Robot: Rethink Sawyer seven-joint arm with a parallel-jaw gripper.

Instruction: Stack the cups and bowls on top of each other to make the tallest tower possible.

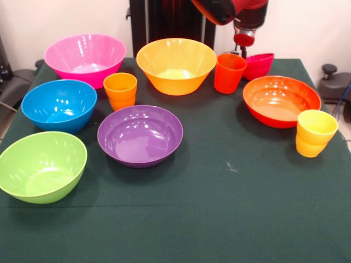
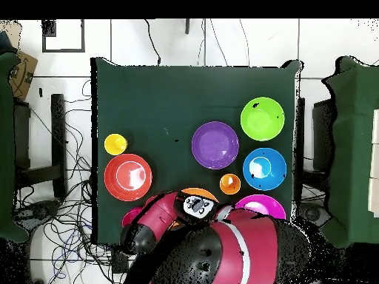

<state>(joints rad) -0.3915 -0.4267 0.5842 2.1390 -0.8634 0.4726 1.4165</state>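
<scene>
Front view: The arm (image 1: 236,13) enters at the top edge above the small magenta bowl (image 1: 259,64). The gripper itself can just be made out, but its opening cannot be told. No tower exists; every piece sits singly on the table (image 1: 219,219). The red-orange cup (image 1: 229,72) stands just beside the magenta bowl, so a descent there risks tipping it. All bowls, including the yellow bowl (image 1: 176,65) and orange-red bowl (image 1: 281,101), are empty.

Overhead view: The arm covers most of the yellow bowl (image 2: 197,194) and magenta bowl (image 2: 131,217). The purple bowl (image 2: 215,145), green bowl (image 2: 262,118) and blue bowl (image 2: 264,168) hold nothing. The yellow cup (image 2: 115,143) sits near the table edge, where a nudge could knock it off.
</scene>
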